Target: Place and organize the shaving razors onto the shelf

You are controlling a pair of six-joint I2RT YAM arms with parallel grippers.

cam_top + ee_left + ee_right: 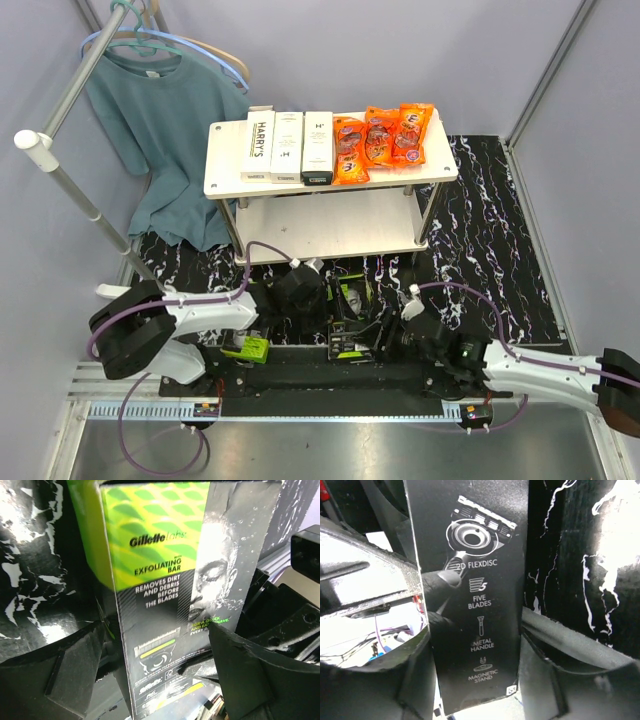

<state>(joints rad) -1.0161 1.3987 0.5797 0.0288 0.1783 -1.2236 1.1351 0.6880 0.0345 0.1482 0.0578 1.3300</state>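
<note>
Three white razor boxes [287, 147] lie side by side on the left of the shelf's top board [225, 160]. One black and lime razor box [350, 318] stands on the mat between my two grippers. My right gripper [385, 335] [475, 645] is shut on its dark side panel [470, 530]. My left gripper [305, 295] [157, 645] straddles the box's green-and-face front [165, 555], with a small gap at its left finger. A second black and lime box [247, 347] lies by the left arm's base.
Three orange snack packets [380, 140] lie on the right of the top board. The lower board [330, 225] is bare. A teal shirt [160, 130] hangs on a rack [70, 190] at the left. A black marbled mat [490, 240] covers the table.
</note>
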